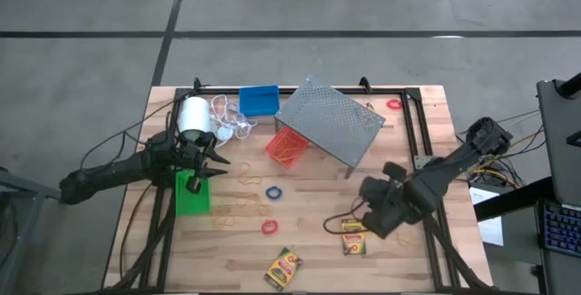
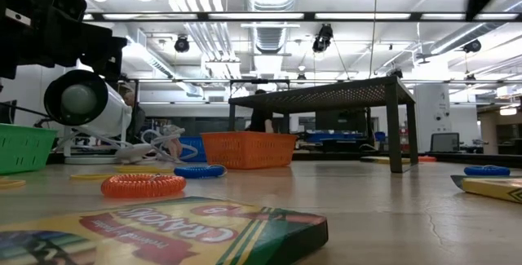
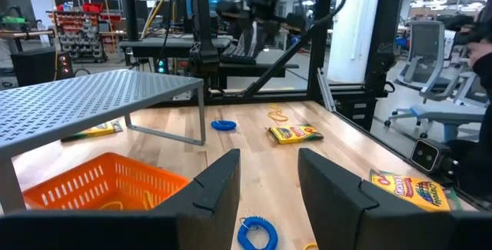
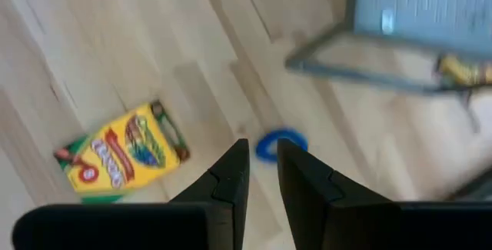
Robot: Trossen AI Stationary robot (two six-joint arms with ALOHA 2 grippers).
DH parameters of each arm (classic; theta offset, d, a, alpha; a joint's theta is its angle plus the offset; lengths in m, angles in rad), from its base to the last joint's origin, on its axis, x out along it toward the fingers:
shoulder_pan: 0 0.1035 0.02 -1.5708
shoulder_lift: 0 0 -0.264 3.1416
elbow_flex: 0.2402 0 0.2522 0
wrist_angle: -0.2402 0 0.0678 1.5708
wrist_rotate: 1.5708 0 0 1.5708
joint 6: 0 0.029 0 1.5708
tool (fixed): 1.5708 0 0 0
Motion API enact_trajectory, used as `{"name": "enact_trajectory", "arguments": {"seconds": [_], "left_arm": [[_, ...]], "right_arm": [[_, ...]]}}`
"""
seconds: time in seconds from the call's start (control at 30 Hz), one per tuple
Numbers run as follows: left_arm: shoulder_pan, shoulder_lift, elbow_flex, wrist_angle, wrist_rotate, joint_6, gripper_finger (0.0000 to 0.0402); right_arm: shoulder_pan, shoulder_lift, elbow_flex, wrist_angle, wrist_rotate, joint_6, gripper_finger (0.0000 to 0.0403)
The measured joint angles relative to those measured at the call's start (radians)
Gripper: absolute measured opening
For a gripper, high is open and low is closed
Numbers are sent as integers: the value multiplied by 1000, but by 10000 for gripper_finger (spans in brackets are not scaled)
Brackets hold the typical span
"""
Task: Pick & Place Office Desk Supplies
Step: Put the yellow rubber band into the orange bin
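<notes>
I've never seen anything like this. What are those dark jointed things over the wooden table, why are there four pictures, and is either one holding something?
They are two robot arms, each ending in a two-finger gripper. One picture looks straight down on the table, one looks across it from tabletop height, and the other two come from cameras on each arm's wrist, looking past its own fingers.

On the table lie two crayon boxes, blue and red ring bands, a green bin, a blue bin, an orange bin, a grey perforated rack and a white lamp with cord.

The left gripper is by the green bin, open and empty. The right gripper hangs above the crayon box on the right side with only a narrow gap between its fingers, holding nothing.
</notes>
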State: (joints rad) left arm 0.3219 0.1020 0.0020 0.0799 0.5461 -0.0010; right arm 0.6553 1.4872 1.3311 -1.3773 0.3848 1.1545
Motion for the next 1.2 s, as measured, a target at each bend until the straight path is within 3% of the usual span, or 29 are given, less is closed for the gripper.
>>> {"name": "enact_trajectory", "arguments": {"seconds": [0.2,0.37,0.67,0.93,1.2], "left_arm": [[0,0,0,-1,0,0,134],[0,0,0,-1,0,0,134],[0,0,0,-1,0,0,134],[0,0,0,0,0,0,134],[0,0,0,0,0,0,134]], "right_arm": [[134,5,-58,15,-172,261,74],[258,6,-97,108,-249,370,72],[437,6,-246,323,-250,425,64],[466,7,-394,565,-248,466,70],[466,7,-480,609,-252,474,59]]}}
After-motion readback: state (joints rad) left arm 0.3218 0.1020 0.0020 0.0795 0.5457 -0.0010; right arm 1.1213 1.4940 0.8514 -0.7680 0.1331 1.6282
